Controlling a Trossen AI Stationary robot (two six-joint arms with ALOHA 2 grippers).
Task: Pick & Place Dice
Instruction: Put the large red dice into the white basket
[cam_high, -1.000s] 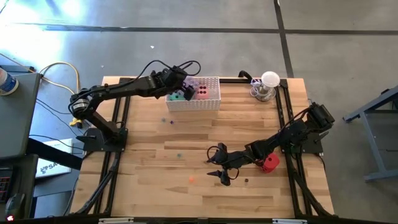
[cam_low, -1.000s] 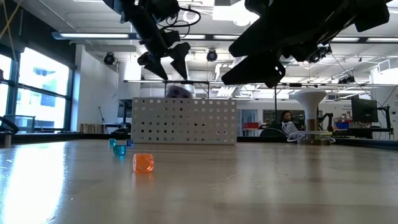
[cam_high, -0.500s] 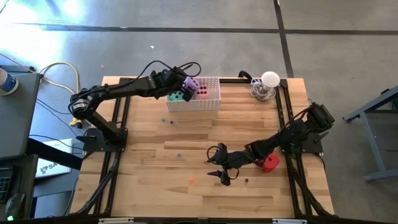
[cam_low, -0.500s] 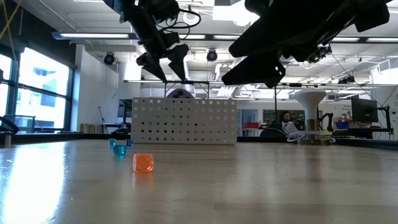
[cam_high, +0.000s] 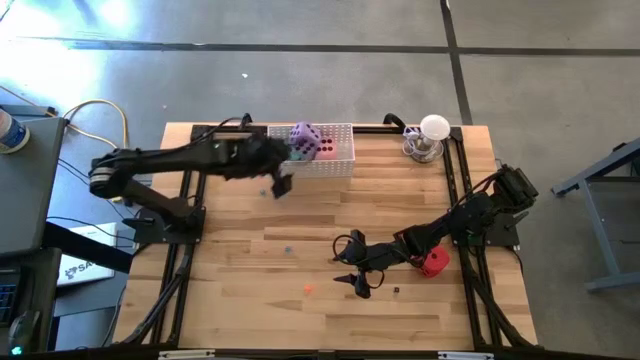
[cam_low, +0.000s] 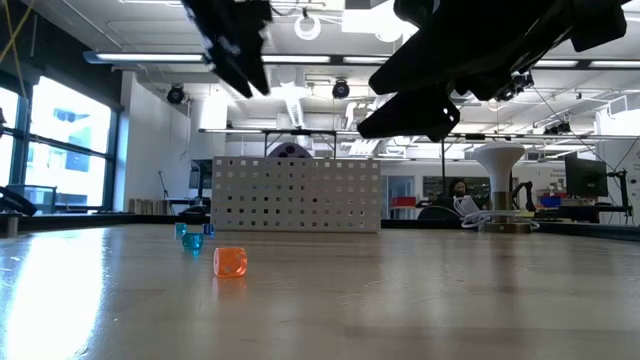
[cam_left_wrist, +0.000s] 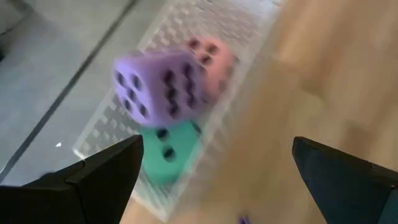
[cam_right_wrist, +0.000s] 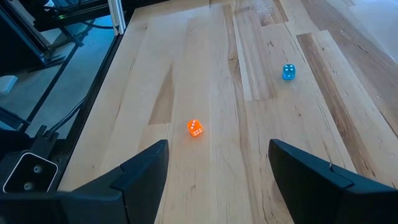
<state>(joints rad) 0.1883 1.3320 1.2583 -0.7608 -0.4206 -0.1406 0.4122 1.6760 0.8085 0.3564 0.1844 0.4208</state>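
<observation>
A white perforated basket (cam_high: 335, 165) stands at the table's far edge. In it the purple die (cam_high: 305, 140) rests on top of the green die (cam_left_wrist: 165, 155) and against the pink die (cam_left_wrist: 214, 59). My left gripper (cam_high: 281, 185) hangs open in the air just near-left of the basket, nothing between its fingers. The red die (cam_high: 434, 264) lies on the table at the near right, beside my right arm. My right gripper (cam_high: 352, 271) stands open above the table's middle near part, with nothing in it.
Tiny coloured dice lie scattered on the wood: an orange one (cam_right_wrist: 194, 127), a blue one (cam_right_wrist: 288, 72). A white round-topped object on a metal base (cam_high: 430, 136) stands at the far right corner. Black frame rails run along both table sides.
My left gripper has drawn back from above the basket toward the table's left and near edges, rising a little and rolling somewhat; it stays open. The purple die stays in the basket on the other dice.
</observation>
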